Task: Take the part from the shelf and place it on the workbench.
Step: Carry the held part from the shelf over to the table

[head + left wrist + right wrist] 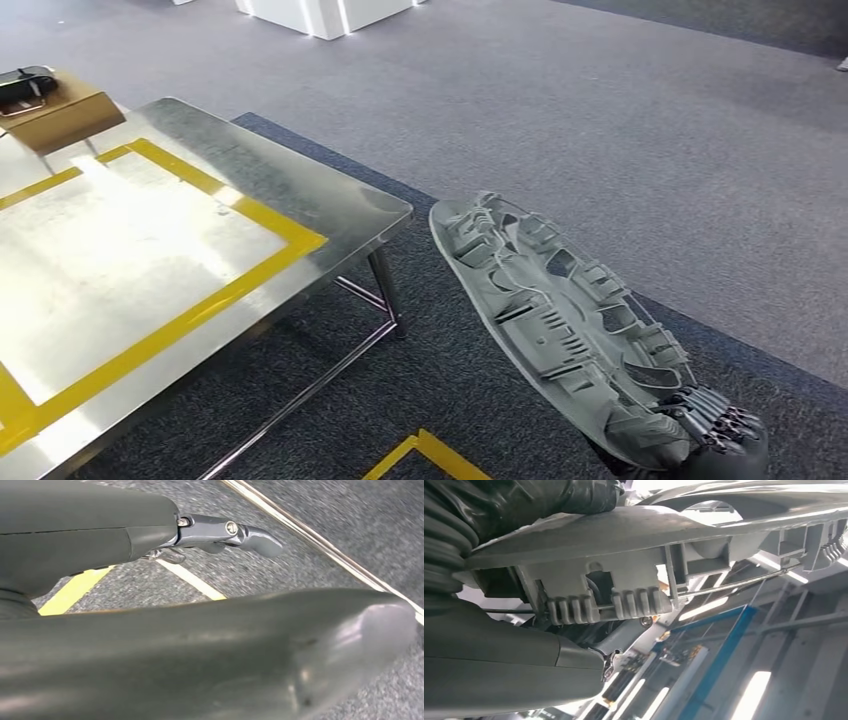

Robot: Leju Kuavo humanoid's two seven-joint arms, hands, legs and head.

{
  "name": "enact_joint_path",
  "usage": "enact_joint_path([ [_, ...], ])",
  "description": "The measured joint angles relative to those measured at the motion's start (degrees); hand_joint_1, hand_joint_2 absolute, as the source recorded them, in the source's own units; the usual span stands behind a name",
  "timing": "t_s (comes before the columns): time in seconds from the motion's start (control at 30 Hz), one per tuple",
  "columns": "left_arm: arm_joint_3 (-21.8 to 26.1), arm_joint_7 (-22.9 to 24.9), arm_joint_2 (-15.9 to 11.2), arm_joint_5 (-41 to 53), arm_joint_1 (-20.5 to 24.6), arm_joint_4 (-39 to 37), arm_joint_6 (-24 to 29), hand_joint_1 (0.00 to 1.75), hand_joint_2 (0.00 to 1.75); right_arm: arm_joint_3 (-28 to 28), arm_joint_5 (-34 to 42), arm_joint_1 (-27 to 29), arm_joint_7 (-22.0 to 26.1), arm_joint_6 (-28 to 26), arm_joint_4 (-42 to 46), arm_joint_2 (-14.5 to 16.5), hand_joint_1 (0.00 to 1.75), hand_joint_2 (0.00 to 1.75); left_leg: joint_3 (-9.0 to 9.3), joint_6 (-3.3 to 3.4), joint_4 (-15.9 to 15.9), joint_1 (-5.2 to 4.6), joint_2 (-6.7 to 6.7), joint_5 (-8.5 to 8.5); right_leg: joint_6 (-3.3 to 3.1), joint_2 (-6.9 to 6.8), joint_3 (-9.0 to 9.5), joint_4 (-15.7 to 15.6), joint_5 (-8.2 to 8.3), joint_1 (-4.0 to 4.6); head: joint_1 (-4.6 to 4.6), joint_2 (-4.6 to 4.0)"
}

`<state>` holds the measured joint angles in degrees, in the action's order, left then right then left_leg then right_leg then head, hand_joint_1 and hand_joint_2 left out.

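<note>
The part (560,320) is a long grey plastic panel with ribs and clips. It hangs over the carpet to the right of the workbench (330,200), a steel table marked with a yellow tape rectangle. My right hand (715,425) grips the panel's near end from below, dark fingers wrapped over its edge. In the right wrist view the part (624,540) lies between the dark fingers (549,497) and the grey thumb. My left hand (150,630) hangs over the floor holding nothing, one finger (220,532) stretched out away from the thumb.
A cardboard box (60,115) with a dark object (25,88) on it stands at the workbench's far left corner. Yellow tape (425,455) marks the carpet below. A white structure (320,12) stands far back. Grey carpet spreads to the right.
</note>
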<state>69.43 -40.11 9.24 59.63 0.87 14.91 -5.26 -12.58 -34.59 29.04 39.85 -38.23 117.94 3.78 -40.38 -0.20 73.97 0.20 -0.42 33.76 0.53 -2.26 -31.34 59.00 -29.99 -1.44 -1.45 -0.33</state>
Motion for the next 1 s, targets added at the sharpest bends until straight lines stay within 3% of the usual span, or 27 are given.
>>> enact_joint_path([
  [0.03,0.0,0.0,0.0,0.0,-0.1,0.0,0.0,0.00,0.00,0.0,0.0,0.0,0.0,0.0,0.0,0.0,1.75,1.75,1.42,0.14,-3.2,0.00,0.33,-2.18,0.10,-0.56,0.31,0.0,-0.21,0.00,-0.03,0.00],
  [0.1,0.0,0.0,-0.1,0.0,-0.1,0.0,0.0,0.00,0.00,0.0,0.0,0.0,0.0,0.0,0.0,0.0,1.75,1.75,5.03,0.83,-11.0,-0.49,2.65,-5.60,0.56,-1.53,0.85,0.0,-0.72,0.13,-0.03,0.00],
  [0.17,0.1,0.0,-0.1,0.1,0.0,0.0,0.0,0.00,0.00,-0.1,0.0,-0.1,0.0,0.0,0.0,0.0,1.75,1.75,6.65,1.47,-14.6,-1.12,4.37,-6.18,1.23,-2.49,1.19,-0.2,-1.10,0.33,-0.04,0.00],
  [0.23,0.2,0.0,-0.1,0.1,0.1,0.0,0.0,0.00,0.00,-0.1,0.0,-0.2,-0.1,0.0,0.0,0.0,1.75,1.75,6.82,1.89,-15.1,-1.28,3.51,-5.99,1.88,-3.56,1.80,-0.6,-1.33,0.39,-0.06,0.00],
  [0.27,0.3,0.0,0.0,0.1,0.0,0.0,0.0,0.00,0.00,-0.2,0.0,-0.3,-0.1,0.0,0.0,0.0,1.75,1.75,7.18,2.15,-15.5,-1.15,2.91,-6.11,2.14,-3.33,2.04,-0.4,-1.68,0.35,0.03,0.00],
  [0.33,0.4,0.0,0.0,0.1,0.0,0.0,0.0,0.00,0.00,-0.2,0.0,-0.5,-0.1,0.0,0.0,0.0,1.75,1.75,8.03,2.72,-16.3,-0.74,1.72,-6.40,2.48,-1.05,0.80,2.8,-3.67,0.31,0.43,0.00],
  [0.4,0.4,0.0,0.0,0.1,0.2,0.0,0.0,0.00,0.00,-0.2,0.0,-0.6,-0.1,0.0,0.0,-0.1,1.75,1.75,8.26,3.13,-16.5,-0.58,0.50,-6.40,2.57,1.51,-3.42,10.4,-6.70,0.27,0.89,0.00],
  [0.43,0.5,0.0,0.0,0.1,0.3,0.0,0.0,0.00,0.00,-0.2,0.0,-0.7,-0.2,0.0,0.0,-0.1,1.75,1.75,8.30,3.24,-16.5,-0.61,-0.18,-6.32,2.64,1.95,-5.61,13.8,-7.54,0.28,0.98,0.00],
  [0.47,0.5,0.0,0.0,0.2,0.3,0.0,0.0,0.00,0.00,-0.2,-0.1,-0.7,-0.2,0.0,-0.1,-0.2,1.75,1.75,8.41,3.30,-16.4,-0.64,-0.91,-6.21,2.68,2.13,-7.14,15.6,-7.32,0.29,1.00,0.00],
  [0.5,0.5,0.0,0.0,0.2,0.3,0.0,0.1,0.00,0.00,-0.2,-0.1,-0.7,-0.3,0.0,-0.1,-0.2,1.75,1.75,8.59,3.29,-16.4,-0.64,-1.65,-6.07,2.69,2.22,-7.61,15.2,-5.90,0.30,1.00,0.00],
  [0.57,0.5,0.0,0.1,0.3,0.2,0.0,0.1,0.00,0.00,-0.2,-0.3,-0.7,-0.6,0.0,-0.2,-0.3,1.75,1.75,9.04,2.98,-16.2,-0.56,-3.09,-5.59,2.57,3.16,-5.63,8.7,-0.97,0.21,1.03,0.00],
  [0.6,0.6,0.0,0.1,0.3,0.3,0.0,0.1,0.00,0.00,-0.2,-0.4,-0.8,-0.8,0.0,-0.2,-0.3,1.75,1.75,9.07,2.69,-15.8,-0.60,-3.72,-5.25,2.46,4.22,-4.16,5.0,0.66,0.09,1.09,0.00],
  [0.67,0.6,0.0,0.0,0.3,0.4,0.0,0.1,0.00,0.00,-0.3,-0.5,-0.9,-1.0,0.0,-0.2,-0.4,1.75,1.75,8.67,2.06,-15.3,-0.55,-4.78,-4.84,2.00,5.77,-2.26,1.0,1.49,-0.01,1.16,0.00],
  [0.73,0.6,0.0,0.0,0.4,0.3,0.0,0.2,0.00,0.00,-0.4,-0.6,-0.9,-1.1,0.0,-0.3,-0.4,1.75,1.75,8.25,1.50,-15.2,-0.36,-5.75,-4.84,1.36,5.38,-1.76,0.5,1.10,0.06,1.15,0.00],
  [0.77,0.6,0.0,-0.1,0.4,0.2,0.0,0.2,0.00,0.00,-0.4,-0.7,-0.9,-1.1,0.0,-0.3,-0.5,1.75,1.75,8.15,1.23,-15.0,-0.33,-5.59,-4.68,1.07,4.84,-1.61,0.3,1.10,0.02,1.14,0.00],
  [0.83,0.7,0.0,-0.1,0.4,0.2,-0.1,0.2,0.00,0.00,-0.4,-0.7,-1.0,-1.0,0.0,-0.2,-0.5,1.75,1.75,6.90,0.59,-12.1,-0.35,-3.56,-2.98,0.46,3.59,-1.09,-0.1,1.03,-0.17,0.70,0.00],
  [0.9,0.7,0.0,-0.1,0.5,0.4,-0.1,0.1,0.00,0.00,-0.4,-0.8,-0.9,-1.0,0.0,-0.2,-0.5,1.75,1.75,3.33,-0.05,-5.0,-0.17,-0.95,0.34,0.03,2.12,-0.67,-0.2,0.72,-0.10,0.24,0.00],
  [0.93,0.6,0.0,0.0,0.5,0.4,-0.1,0.1,0.00,0.00,-0.4,-0.8,-0.9,-1.0,0.0,-0.2,-0.5,1.75,1.75,1.42,-0.27,-1.4,0.00,-0.41,1.57,-0.08,1.39,-0.52,-0.2,0.56,-0.05,0.20,0.00],
  [0.97,0.6,0.0,0.0,0.5,0.4,-0.1,0.1,0.00,0.00,-0.4,-0.8,-0.9,-1.0,0.0,-0.3,-0.5,1.75,1.75,0.20,-0.40,0.7,0.13,-0.17,1.83,-0.10,0.72,-0.36,-0.2,0.38,-0.03,0.19,0.00],
  [1.0,0.7,0.0,-0.1,0.5,0.3,-0.1,0.1,0.00,0.00,-0.4,-0.8,-0.9,-1.0,0.0,-0.3,-0.5,1.75,1.75,0.00,-0.45,0.6,0.21,-0.04,0.93,-0.06,0.12,-0.16,-0.2,0.21,-0.02,0.18,0.00],
])
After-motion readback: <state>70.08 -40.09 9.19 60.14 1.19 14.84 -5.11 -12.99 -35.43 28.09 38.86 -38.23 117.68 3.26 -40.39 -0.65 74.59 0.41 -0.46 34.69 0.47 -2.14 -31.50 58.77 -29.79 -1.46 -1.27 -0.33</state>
